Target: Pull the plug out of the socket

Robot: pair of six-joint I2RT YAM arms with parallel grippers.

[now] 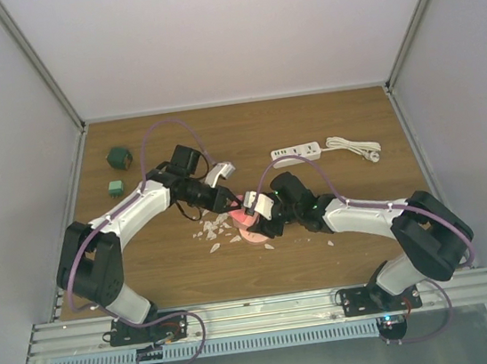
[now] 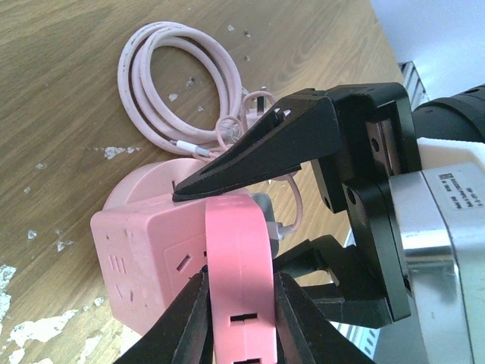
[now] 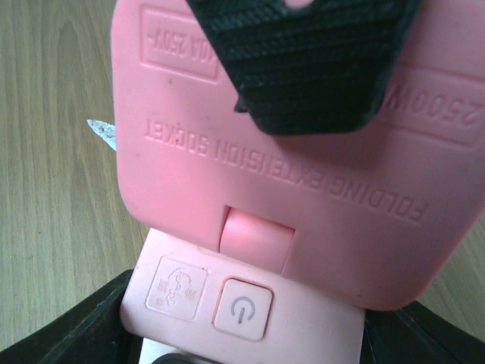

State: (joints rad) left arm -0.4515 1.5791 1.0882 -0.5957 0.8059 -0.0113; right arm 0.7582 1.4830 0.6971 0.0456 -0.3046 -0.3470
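A pink cube socket stands on the table, with a darker pink flat slab marked "folding extension socket" against its side. My left gripper is shut on that slab, one finger on each flat face. My right gripper is shut on the paler pink block with the power button, joined to the slab by a hinge tab. A grey plug with a pink coiled cord sits behind the slab. In the top view both grippers, left and right, meet over the socket.
A white power strip with a white cable lies at the back right. Two green blocks sit at the back left. White flecks are scattered on the wooden table by the socket.
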